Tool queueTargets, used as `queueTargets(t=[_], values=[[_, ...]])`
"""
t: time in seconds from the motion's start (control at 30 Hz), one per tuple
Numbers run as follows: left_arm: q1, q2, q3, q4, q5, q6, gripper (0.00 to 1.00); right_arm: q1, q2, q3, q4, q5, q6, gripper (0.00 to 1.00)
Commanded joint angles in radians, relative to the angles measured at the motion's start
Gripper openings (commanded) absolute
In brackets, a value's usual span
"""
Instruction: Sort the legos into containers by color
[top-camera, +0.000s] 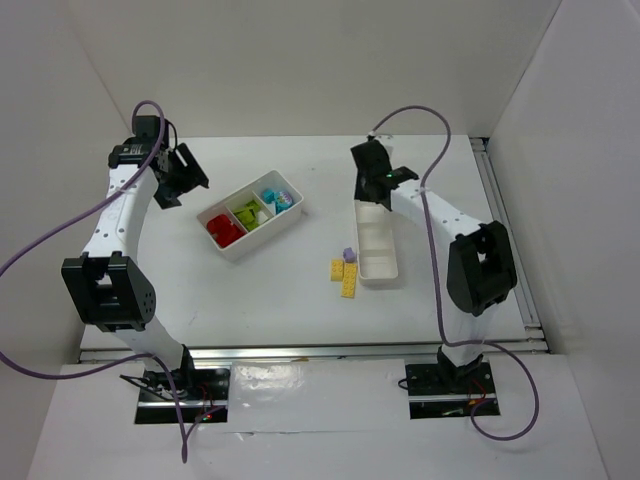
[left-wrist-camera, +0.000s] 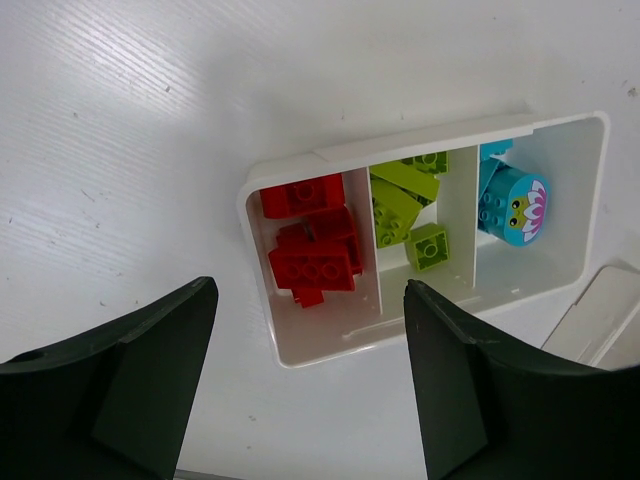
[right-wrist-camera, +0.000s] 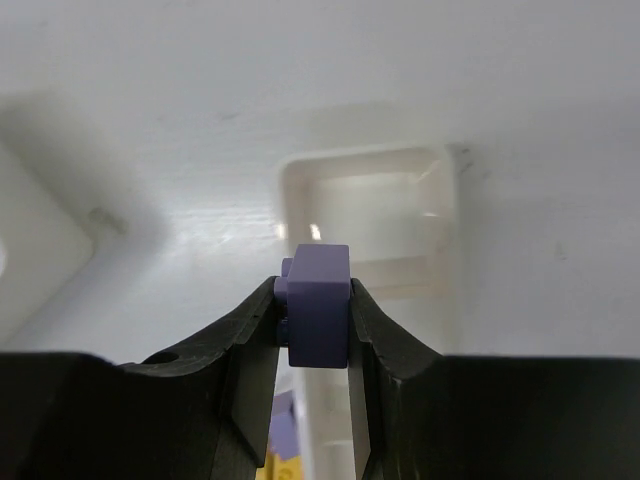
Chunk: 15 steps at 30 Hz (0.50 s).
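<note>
Left gripper (left-wrist-camera: 310, 290): fingers spread wide above the wide tray (left-wrist-camera: 300, 350).
Wide tray: red bricks (left-wrist-camera: 315, 255), lime bricks (left-wrist-camera: 400, 205) and teal pieces (left-wrist-camera: 505, 200), a compartment each.
Table (top-camera: 290, 300): yellow bricks (top-camera: 345, 275) and a loose lilac piece (top-camera: 349, 254), just left of the narrow tray (top-camera: 378, 245).
Right gripper (top-camera: 373, 168): pinching a lilac brick (right-wrist-camera: 318, 300) by the narrow tray's far end.

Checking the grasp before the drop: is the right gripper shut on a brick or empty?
Shut on a lilac brick: the right gripper pinches it from both sides, with no gap showing.

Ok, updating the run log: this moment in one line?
right claw: holds lilac plastic brick | over narrow white tray | left claw: open
</note>
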Motion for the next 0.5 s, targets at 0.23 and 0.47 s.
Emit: queueTargets(t=[0.23,0.47], values=[[-0.015,-0.006,0.016,0.018,0.0,0.002,0.85,-0.096,0.081,0.004,0.046,-0.012,-0.008,0.48],[-0.024,-0.015,0.025,0.018,0.0,0.002,0.85,-0.096,0.001,-0.001,0.046,-0.003,-0.019,0.72]])
